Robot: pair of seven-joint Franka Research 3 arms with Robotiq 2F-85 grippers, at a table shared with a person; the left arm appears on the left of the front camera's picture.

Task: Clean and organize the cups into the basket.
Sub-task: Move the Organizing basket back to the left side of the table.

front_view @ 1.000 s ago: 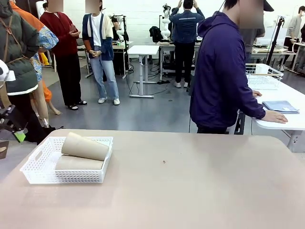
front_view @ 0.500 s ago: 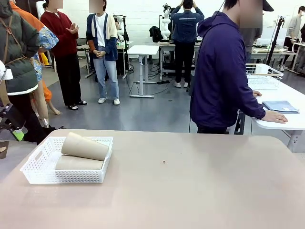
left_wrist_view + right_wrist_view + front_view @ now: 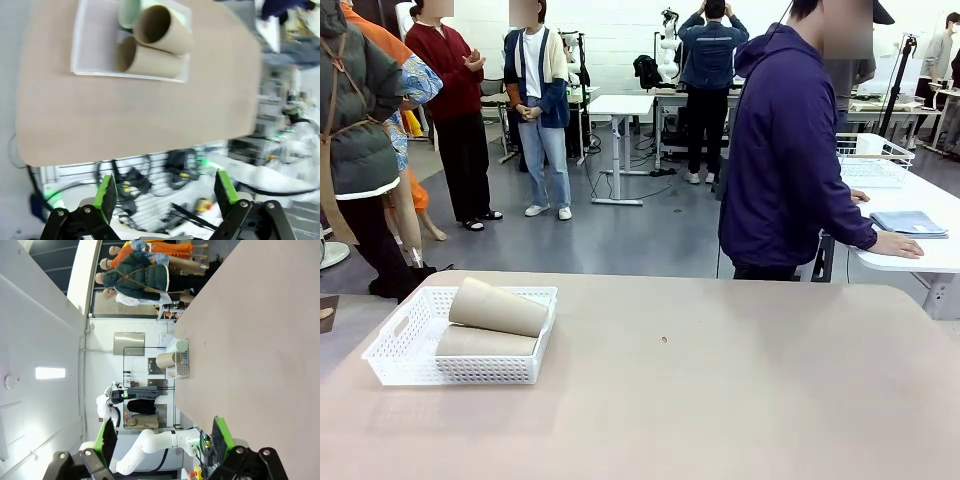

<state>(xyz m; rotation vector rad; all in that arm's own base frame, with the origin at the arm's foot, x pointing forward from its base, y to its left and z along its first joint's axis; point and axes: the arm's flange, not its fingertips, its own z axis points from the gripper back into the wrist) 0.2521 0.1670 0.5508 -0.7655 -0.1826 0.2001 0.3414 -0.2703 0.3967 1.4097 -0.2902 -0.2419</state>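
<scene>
Left wrist view | I see both claws (image 3: 167, 192) (image 3: 165, 435) spread, empty | cups (image 3: 162, 30) stacked in basket (image 3: 95, 70) at 12 o'clock | light, crushable; I'd pinch mid-body gently

Front camera faces across table (image 3: 720, 400), both wrist cameras high, sharing basket (image 3: 95, 45)

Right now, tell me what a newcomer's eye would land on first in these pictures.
The white basket near the table's left edge, holding two tan cups lying on their sides, one stacked on the other. The left wrist view adds a mint-green cup beside them. A person in a purple hoodie stands at the far side.
</scene>
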